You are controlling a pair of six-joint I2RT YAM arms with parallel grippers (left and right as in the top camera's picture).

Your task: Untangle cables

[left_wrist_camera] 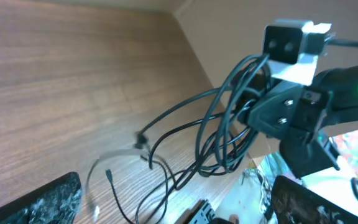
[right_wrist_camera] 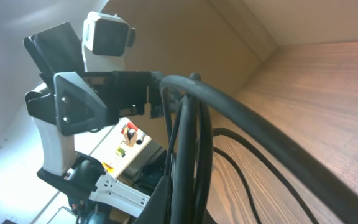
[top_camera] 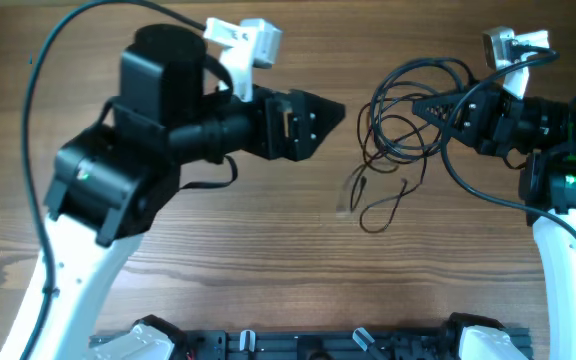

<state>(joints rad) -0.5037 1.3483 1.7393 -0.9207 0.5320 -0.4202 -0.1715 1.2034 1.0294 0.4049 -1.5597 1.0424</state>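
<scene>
The cables (top_camera: 400, 128) are thin black wires looped in a loose bundle at the table's right middle, with a free loop and small plug end (top_camera: 380, 212) trailing toward the front. My right gripper (top_camera: 430, 106) is shut on the bundle's right side and holds it partly lifted. In the right wrist view the cables (right_wrist_camera: 188, 143) curve across its fingers (right_wrist_camera: 185, 196). My left gripper (top_camera: 334, 117) is open and empty, a little left of the bundle. In the left wrist view the cables (left_wrist_camera: 210, 134) hang ahead of its spread fingers (left_wrist_camera: 173, 208).
A pale, translucent strip (top_camera: 348, 192) hangs in the air beside the loose end, also in the left wrist view (left_wrist_camera: 101, 163). Thicker black arm cables (top_camera: 468, 180) arc over the left arm (top_camera: 58, 60) and by the right arm.
</scene>
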